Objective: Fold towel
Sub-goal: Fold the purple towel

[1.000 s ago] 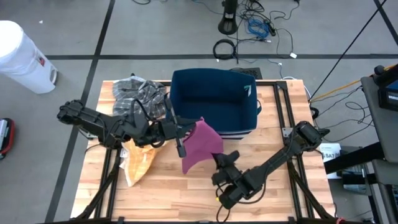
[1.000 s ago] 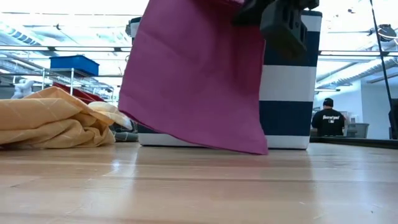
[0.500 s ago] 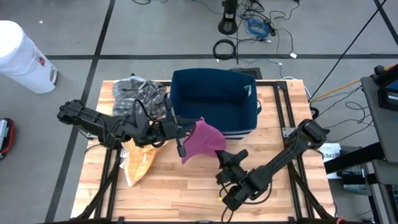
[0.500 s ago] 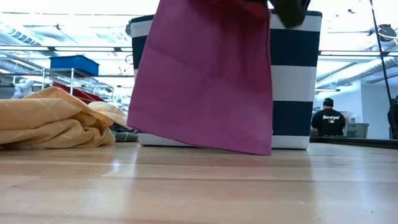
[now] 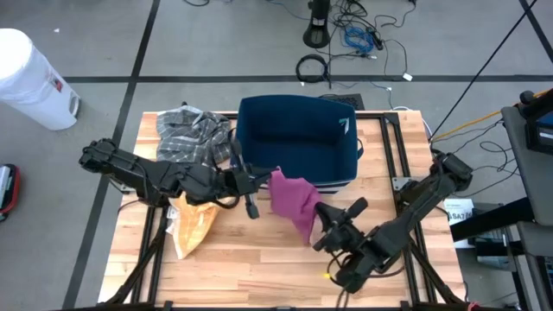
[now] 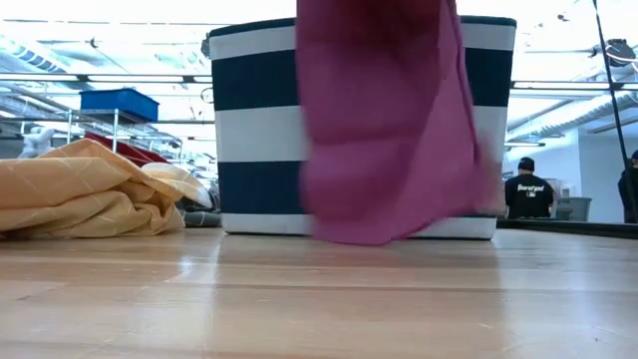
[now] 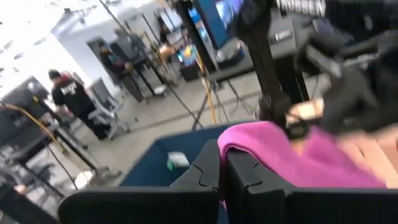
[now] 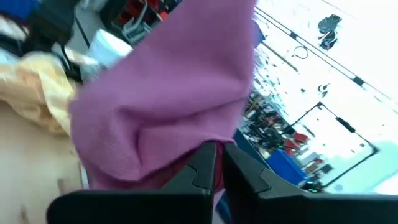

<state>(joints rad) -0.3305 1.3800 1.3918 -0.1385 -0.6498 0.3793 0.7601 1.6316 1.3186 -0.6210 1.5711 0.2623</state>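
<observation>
A magenta towel (image 5: 292, 197) hangs bunched between my two grippers, just in front of the navy-and-white striped bin (image 5: 298, 138). My left gripper (image 5: 266, 179) is shut on the end of the towel nearest the bin. My right gripper (image 5: 316, 223) is shut on its near end. In the low view the towel (image 6: 389, 130) hangs in front of the bin (image 6: 254, 130), with its lowest fold just above the wood. Each wrist view shows that gripper's dark fingers closed on magenta cloth (image 7: 292, 155) (image 8: 161, 106). My left gripper pinches the towel's far end (image 7: 239, 138) between its two fingers, coming roughly level from the table's left. The cloth drapes away from the fingers, off the table; one layer or several, I cannot tell. My right gripper pinches the towel's near end (image 8: 205, 134) between its two fingers, roughly level, from the table's near right. Bunched folds of cloth rise past the fingers. The towel sags slack between the two grippers.
A crumpled yellow cloth (image 5: 194, 226) lies at the near left of the table and a grey plaid cloth (image 5: 192, 130) at the far left. The bin stands at the far centre. People stand in the room beyond the table (image 6: 525, 189).
My right gripper has risen and gone toward the table's right edge, rolling as it went, still shut on the towel. The towel's near end has been lifted with it. The cloth, spread flat and wide before, now hangs narrower and bunched. My left gripper has sunk a little.
</observation>
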